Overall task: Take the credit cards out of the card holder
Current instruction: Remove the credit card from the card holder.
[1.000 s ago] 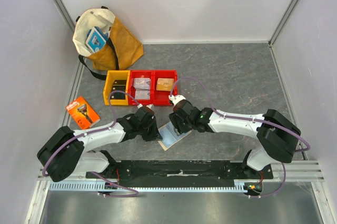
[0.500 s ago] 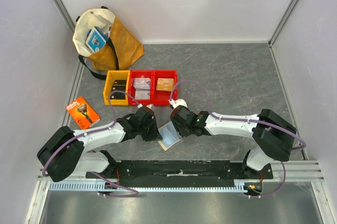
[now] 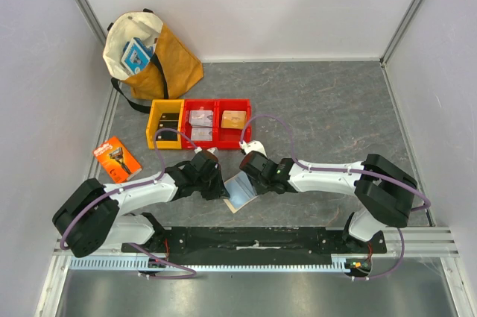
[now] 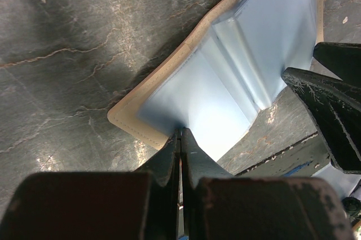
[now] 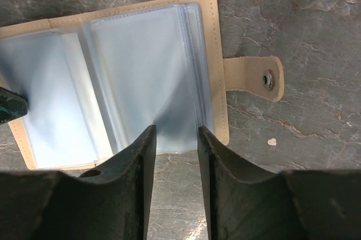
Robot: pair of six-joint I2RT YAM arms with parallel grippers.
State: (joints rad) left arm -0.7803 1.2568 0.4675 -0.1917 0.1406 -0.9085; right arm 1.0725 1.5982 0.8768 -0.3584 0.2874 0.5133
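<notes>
The card holder (image 3: 240, 191) lies open and flat on the tabletop (image 3: 328, 108), between the two grippers and just ahead of the arm bases. It is beige-tan with a stitched edge. Pale blue-grey clear sleeves (image 5: 144, 76) fan out inside, and its snap tab (image 5: 255, 78) sticks out to one side. You cannot tell from these views whether cards sit in the sleeves.

Your left gripper (image 4: 180, 132) reaches in low from the left, jaws pressed together, tips set on the near edge of a sleeve by the holder's corner. Whether a sleeve is caught between them you cannot tell. Your right gripper (image 5: 175, 134) comes in from the right with its forearm stretched low across the tabletop. Its jaws are partly spread and straddle the lower edge of the sleeve stack.

The tabletop is dark grey and veined like stone, closed in by plain white walls (image 3: 246, 4). Behind the holder stand a yellow bin (image 3: 153, 124) and red bins (image 3: 215, 126) in a row. A tan and cream bag (image 3: 175, 63) sits in the far left corner, and an orange package (image 3: 117, 158) lies at the left.
</notes>
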